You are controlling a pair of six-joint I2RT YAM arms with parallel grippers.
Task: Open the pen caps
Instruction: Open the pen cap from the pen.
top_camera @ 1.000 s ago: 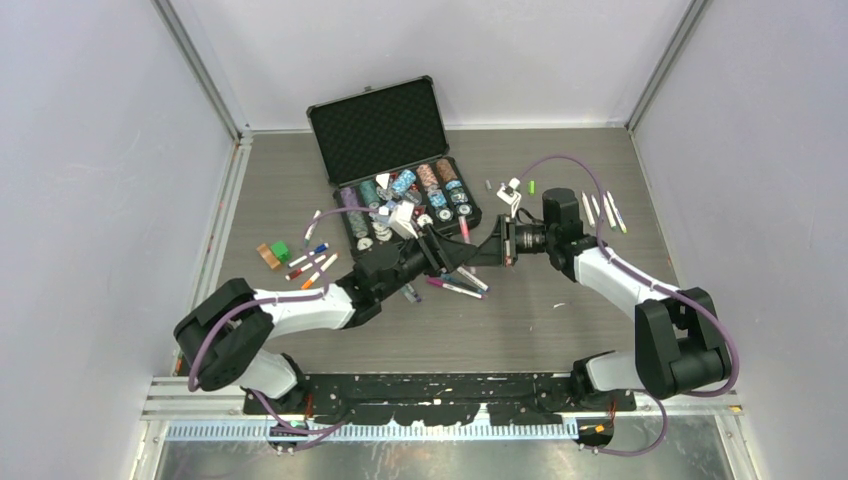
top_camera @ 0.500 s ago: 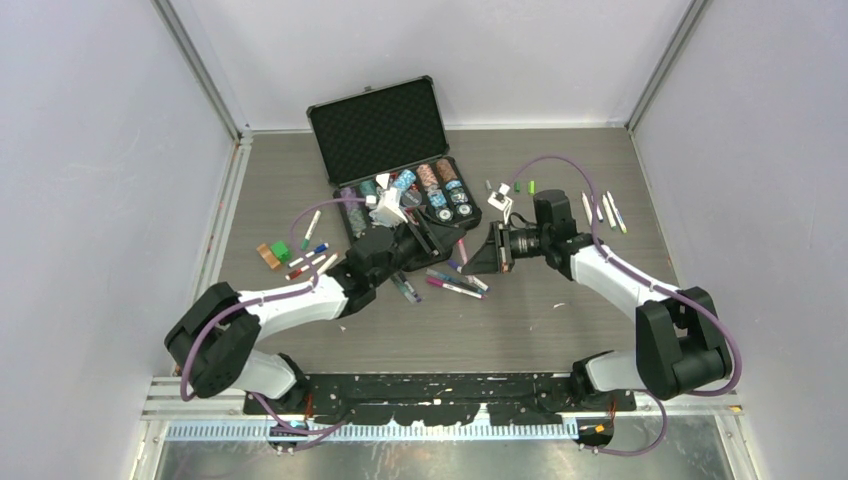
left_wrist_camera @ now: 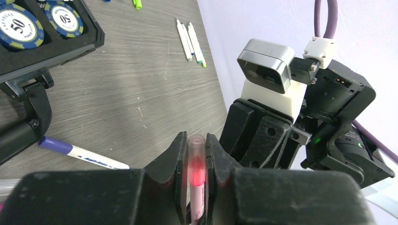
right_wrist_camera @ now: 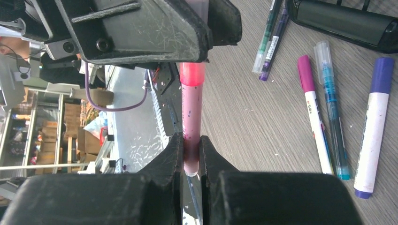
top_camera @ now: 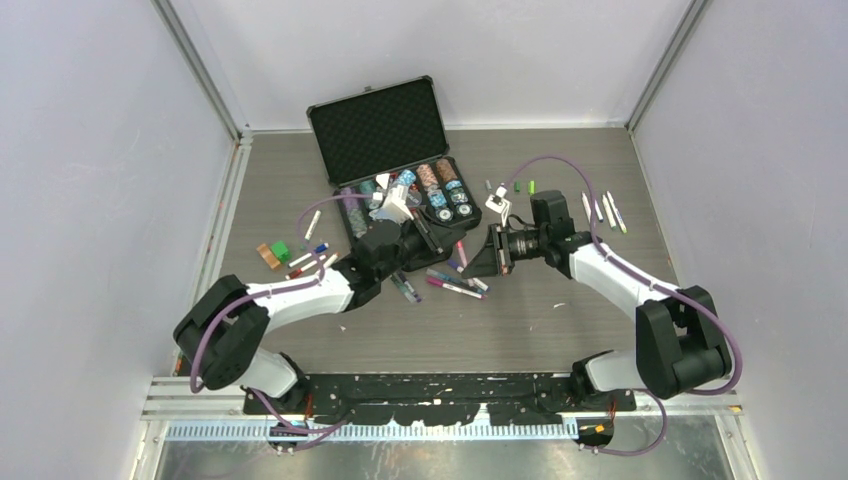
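pen work at this moment is a two-handed pull. one pink pen (right_wrist_camera: 191, 108) is held in the air above the table (left_wrist_camera: 141, 70), in the middle of the scene just near of the black case (top_camera: 380, 130). the left end effector (left_wrist_camera: 196, 157) is closed on one end of it, with a translucent tip poking out past its fingers (left_wrist_camera: 171, 159). the right end effector (right_wrist_camera: 190, 152) is closed on the other end, and the two face each other along the barrel. which end carries the cap i cannot tell for sure from these views.

to do the pull well, i judge that the two should draw straight apart along the pen's own axis with no sideways drift. a bend could jam the cap or lever the pen out of a grip. both grips look narrow and sit close to the ends, so firm pressure matters, and a slight twist may help break the seal. other pens (right_wrist_camera: 313, 108) lie flat on the table just near of the held one, so the pull should stay above them.
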